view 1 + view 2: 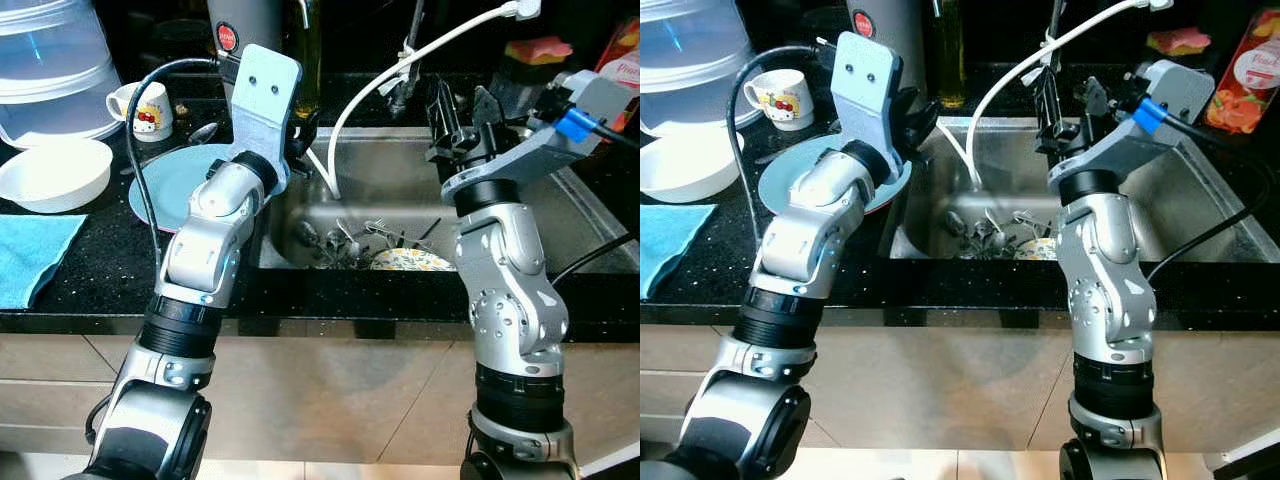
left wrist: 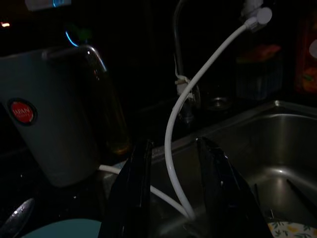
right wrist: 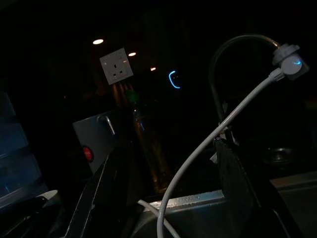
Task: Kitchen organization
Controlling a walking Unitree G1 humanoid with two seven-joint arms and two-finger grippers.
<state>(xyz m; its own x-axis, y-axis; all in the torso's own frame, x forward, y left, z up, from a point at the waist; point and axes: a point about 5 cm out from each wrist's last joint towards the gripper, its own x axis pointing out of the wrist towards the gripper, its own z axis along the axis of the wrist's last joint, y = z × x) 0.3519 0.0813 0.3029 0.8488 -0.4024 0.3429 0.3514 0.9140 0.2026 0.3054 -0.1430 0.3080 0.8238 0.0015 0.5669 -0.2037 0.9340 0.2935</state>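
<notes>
A steel sink (image 1: 400, 190) is set in the black counter and holds loose cutlery (image 1: 350, 240) and a flower-patterned dish (image 1: 410, 261). A light blue plate (image 1: 175, 185) lies on the counter just left of the sink. My left gripper (image 1: 300, 128) hovers over the sink's left rim, beside the plate. It is open, and the white hose (image 2: 171, 148) runs past between its fingers (image 2: 131, 198). My right gripper (image 1: 465, 118) is raised above the right part of the sink, open and holding nothing, with its fingers (image 3: 99, 198) spread wide.
The hose (image 1: 370, 85) hangs from the faucet (image 1: 410, 50) into the sink. On the left counter are a white bowl (image 1: 55, 172), a mug (image 1: 145, 108), a spoon (image 1: 200, 133), a clear container (image 1: 50, 60) and a blue towel (image 1: 30, 255). A grey water filter and a bottle (image 1: 308, 50) stand behind.
</notes>
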